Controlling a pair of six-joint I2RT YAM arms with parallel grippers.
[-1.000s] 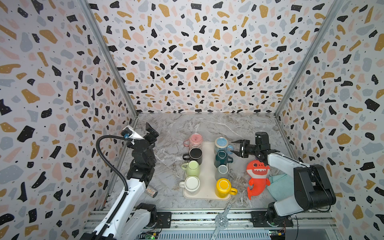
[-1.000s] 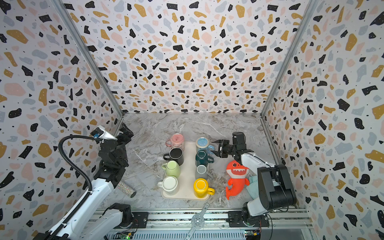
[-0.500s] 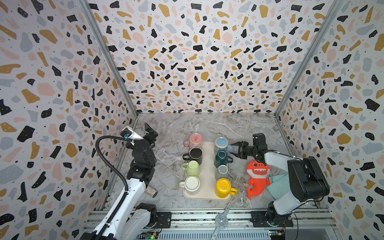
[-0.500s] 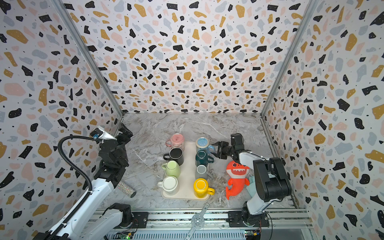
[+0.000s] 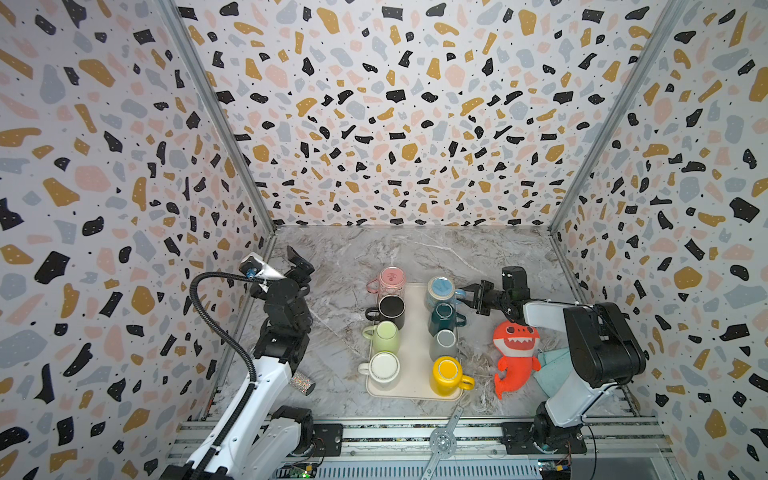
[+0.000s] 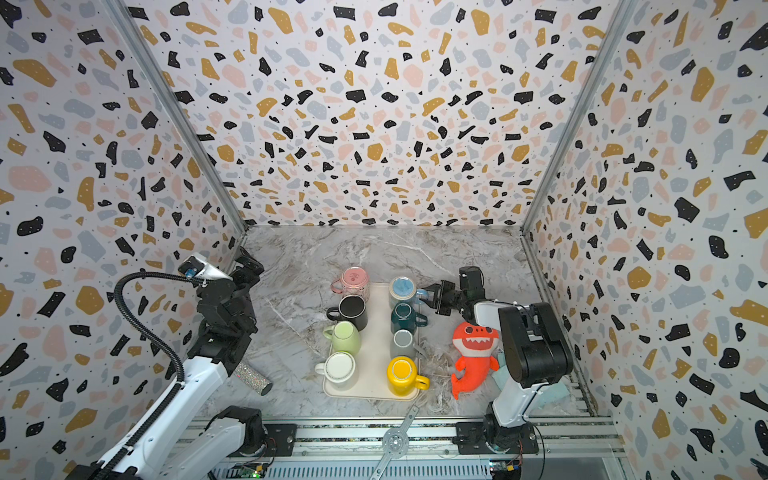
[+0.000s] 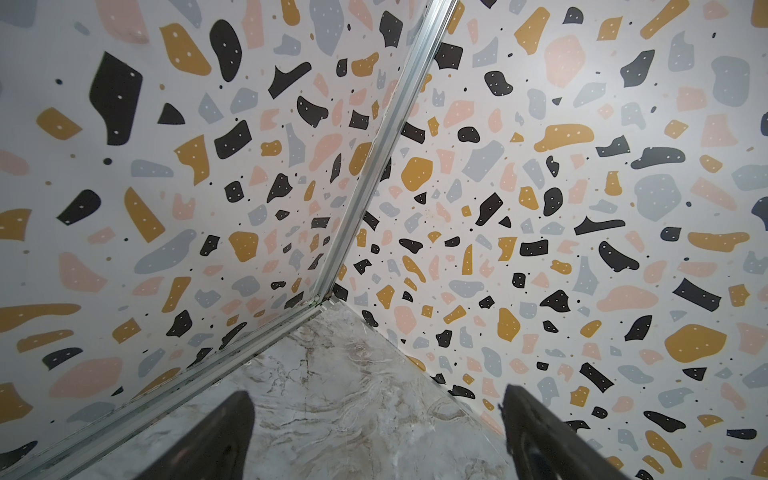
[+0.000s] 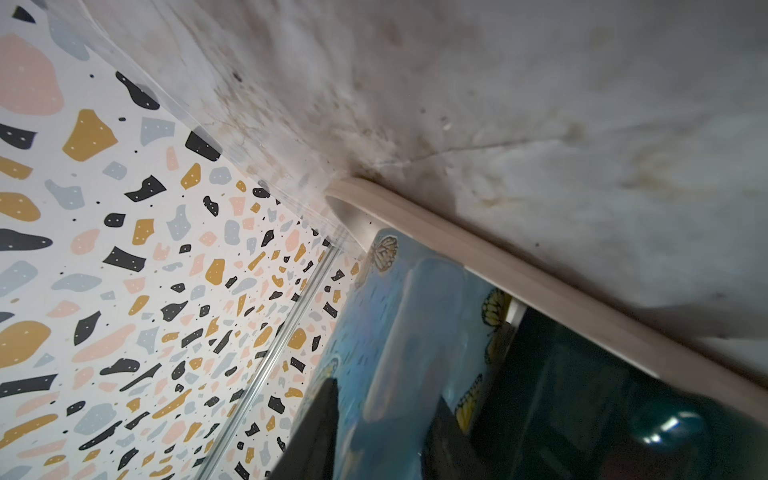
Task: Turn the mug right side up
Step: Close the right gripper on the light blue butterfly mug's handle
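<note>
A light blue mug (image 5: 440, 286) (image 6: 403, 287) with butterfly prints stands at the far right corner of the cream tray (image 5: 411, 395) (image 6: 370, 395), flat base up, handle pointing right. My right gripper (image 5: 466, 293) (image 6: 428, 296) reaches in low from the right, level with that handle. In the right wrist view its gripper (image 8: 386, 390) has a dark finger on each side of the pale handle (image 8: 415, 324), narrowed, with a gap on one side. My left gripper (image 5: 299, 259) (image 6: 249, 266) (image 7: 376, 392) is raised near the left wall, open and holding nothing.
Several other mugs fill the tray: pink (image 5: 390, 278), black (image 5: 390, 309), green (image 5: 384, 336), white (image 5: 382, 368), teal (image 5: 442, 316) right beside the blue one, grey (image 5: 444, 340), yellow (image 5: 449, 372). An orange shark plush (image 5: 515, 353) and teal cloth (image 5: 552, 370) lie under the right arm. A glitter cylinder (image 5: 302, 382) lies front left.
My right gripper has slid left up to the blue mug's handle and its fingers have drawn closer together. The left arm has not moved.
</note>
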